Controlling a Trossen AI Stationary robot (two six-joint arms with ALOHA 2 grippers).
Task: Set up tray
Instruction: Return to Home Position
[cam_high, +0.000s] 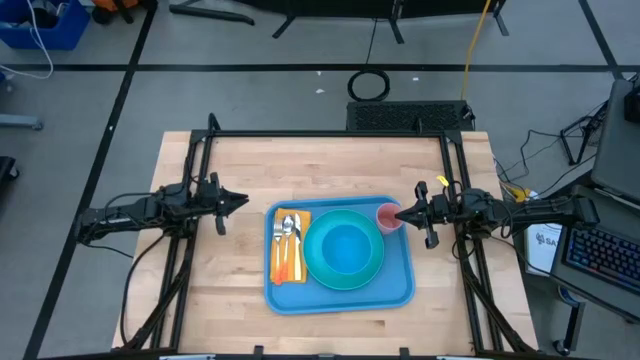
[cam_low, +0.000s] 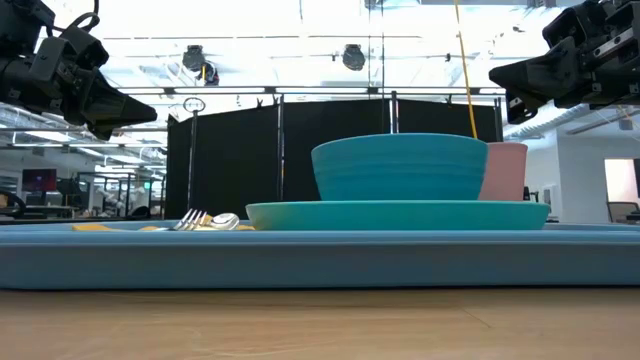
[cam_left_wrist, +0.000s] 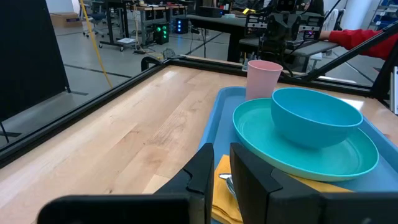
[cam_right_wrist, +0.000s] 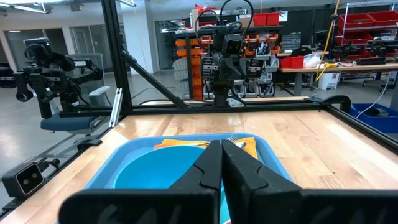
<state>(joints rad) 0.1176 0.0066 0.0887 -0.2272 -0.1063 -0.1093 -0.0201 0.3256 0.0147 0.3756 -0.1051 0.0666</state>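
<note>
A workshop of racks, desks and black screens lies beyond the pale wooden bench (cam_high: 240, 290). On it the large medium-blue plastic tray (cam_high: 395, 297) sits about midway between the left and right edges, nearer the edge where the low camera sits.

The tray carries a round teal plate (cam_high: 312, 258) with a small blue bowl (cam_high: 345, 248) on it. A yellow napkin (cam_high: 305, 222) holding cutlery (cam_high: 288, 245) lies toward the tray's left edge, and a pink plastic cup (cam_high: 387, 216) stands at the tray's far corner on the right.

The left hand (cam_high: 240, 200) hangs above bare wood just left of the tray. Its fingers are all but pressed together and pinch nothing. The right hand (cam_high: 398, 213) is raised beside the cup, fingers pressed together, also empty.

The setting looks complete (nothing seems out of place), so I judge the step in hand to be pulling back to rest. That calls for each arm to draw outward toward its own side. The right arm would need to keep its height, so that it cannot clip the cup.
</note>
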